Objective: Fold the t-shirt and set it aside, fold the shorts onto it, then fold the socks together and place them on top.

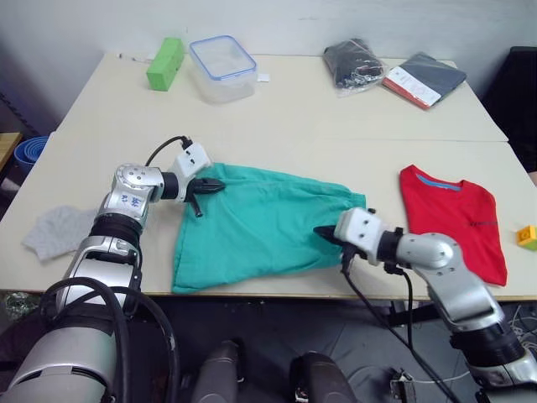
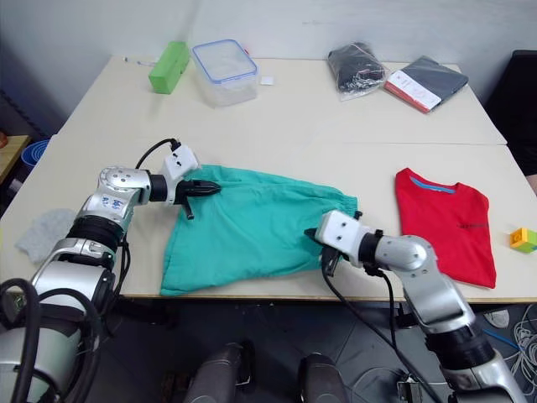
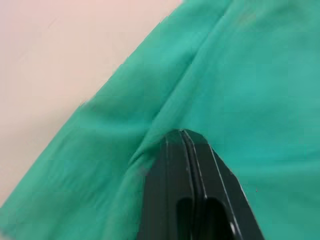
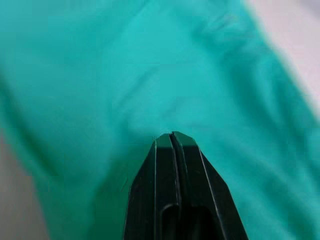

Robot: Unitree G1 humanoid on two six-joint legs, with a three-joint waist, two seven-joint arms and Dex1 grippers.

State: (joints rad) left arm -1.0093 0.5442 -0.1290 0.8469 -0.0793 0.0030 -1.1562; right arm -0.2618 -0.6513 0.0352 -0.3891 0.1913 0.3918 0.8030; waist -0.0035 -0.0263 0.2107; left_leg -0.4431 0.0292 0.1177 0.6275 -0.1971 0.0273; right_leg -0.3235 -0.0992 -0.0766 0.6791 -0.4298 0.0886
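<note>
My left end effector (image 1: 214, 185) and right end effector (image 1: 323, 231) are each shut and empty over the shorts (image 1: 256, 227), lying flat on the worktop (image 1: 336, 126).

Plain teal-green is seen on the shorts (image 1: 260, 227) at the centre of the frame. The t-shirt (image 1: 453, 218) at right is coloured bright red, with a blue collar band and small dark print. Light grey is shown by the socks (image 1: 57, 232) at far left. The block (image 1: 165, 62) at upper left is coloured green, and a blue rim is carried by the clear container (image 1: 222, 67).
</note>
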